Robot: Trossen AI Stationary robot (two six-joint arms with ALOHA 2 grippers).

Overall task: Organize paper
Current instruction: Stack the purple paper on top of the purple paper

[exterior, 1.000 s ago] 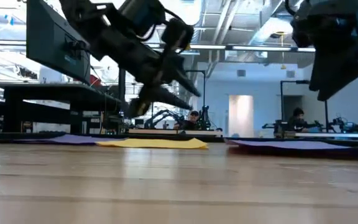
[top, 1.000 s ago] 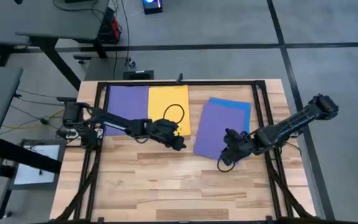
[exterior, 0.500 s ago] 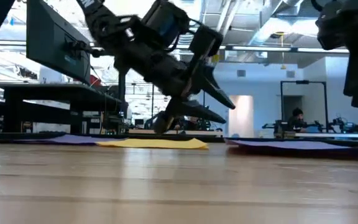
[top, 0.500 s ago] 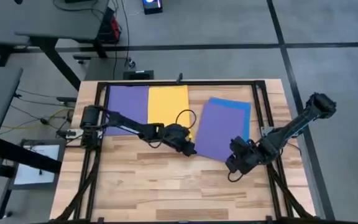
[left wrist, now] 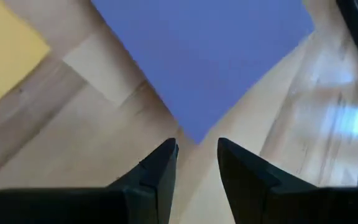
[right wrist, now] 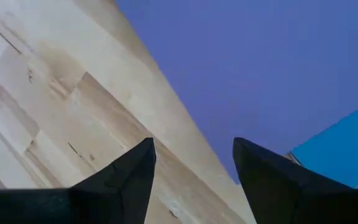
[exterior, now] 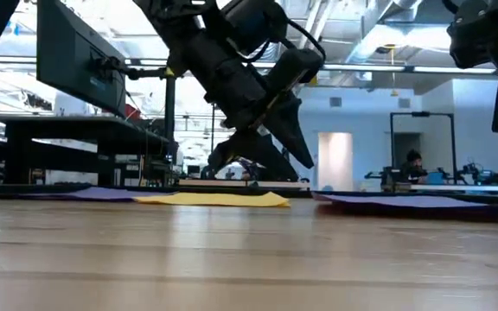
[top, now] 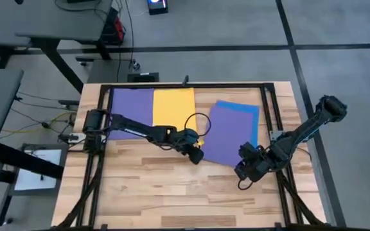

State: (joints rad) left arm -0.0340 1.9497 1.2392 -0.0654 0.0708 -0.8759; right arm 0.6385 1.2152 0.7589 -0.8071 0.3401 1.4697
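A purple sheet (top: 131, 105) and a yellow sheet (top: 174, 110) lie flat side by side at the table's far left. To their right, a second purple sheet (top: 227, 135) lies tilted on top of a blue sheet (top: 248, 114). My left gripper (top: 197, 156) is open, its fingertips (left wrist: 197, 152) just short of this tilted sheet's near left corner (left wrist: 194, 132) and apart from it. My right gripper (top: 245, 171) is open by the same sheet's near edge (right wrist: 185, 137), with bare wood between its fingers.
A black frame (top: 185, 85) runs along the table's far edge and down both sides. Bare wood (top: 172, 192) fills the near half of the table. In the low view the sheets (exterior: 214, 199) show as thin strips far across the table.
My left gripper has gone toward the table's right edge, from the yellow sheet to the tilted purple sheet's near left corner, tipping its fingers down. My right gripper has drawn back toward the near edge, off the purple sheet's near end.
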